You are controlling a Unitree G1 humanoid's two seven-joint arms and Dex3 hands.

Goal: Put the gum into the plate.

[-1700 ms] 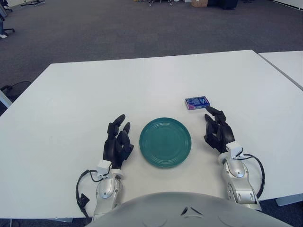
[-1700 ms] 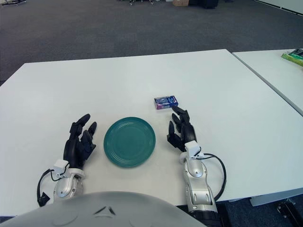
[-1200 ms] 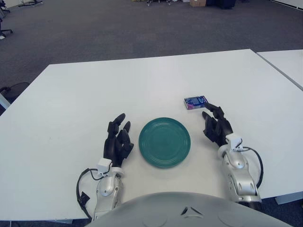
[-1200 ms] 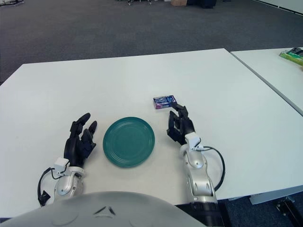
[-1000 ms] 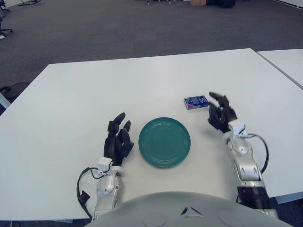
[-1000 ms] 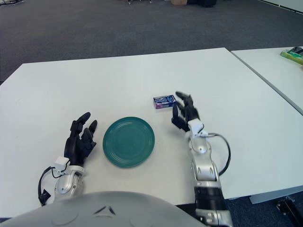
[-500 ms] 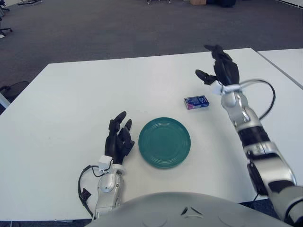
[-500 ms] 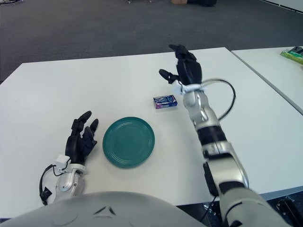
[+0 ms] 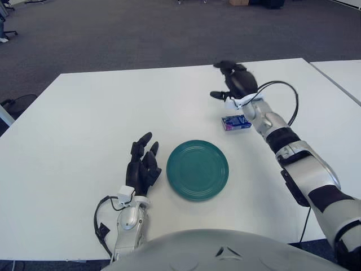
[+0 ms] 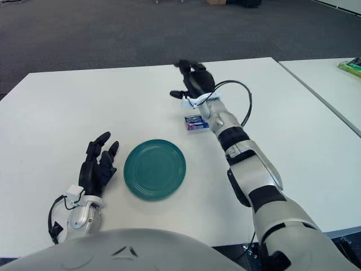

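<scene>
**Right robot hand raised beyond the gum pack, plate bare**

The right robot hand is stretched far forward over the white counter; its arm runs diagonally from the lower right of the view up toward the middle, and the forearm passes over the right end of the gum pack; the hand itself shows above and just beyond the pack, its dark fingers spread apart with the thumb jutting out to the left, and it holds nothing; the hand is lifted clear of the counter.

The gum pack, a small blue box with a purple edge, lies flat on the counter to the upper right of the teal plate; it is near the plate but clearly apart from it; part of its right end is hidden behind the wrist in the left eye view.

The teal plate sits near the counter's front edge, round and shallow; nothing lies in it.

The left robot hand shows just to the left of the plate, its black fingers extended and loosely apart, gripping nothing; a black cable loops beside its silver wrist.

A second white counter stands to the right, separated by a narrow gap; a green object lies at its far edge, too small to identify; grey carpet covers the floor beyond.
</scene>
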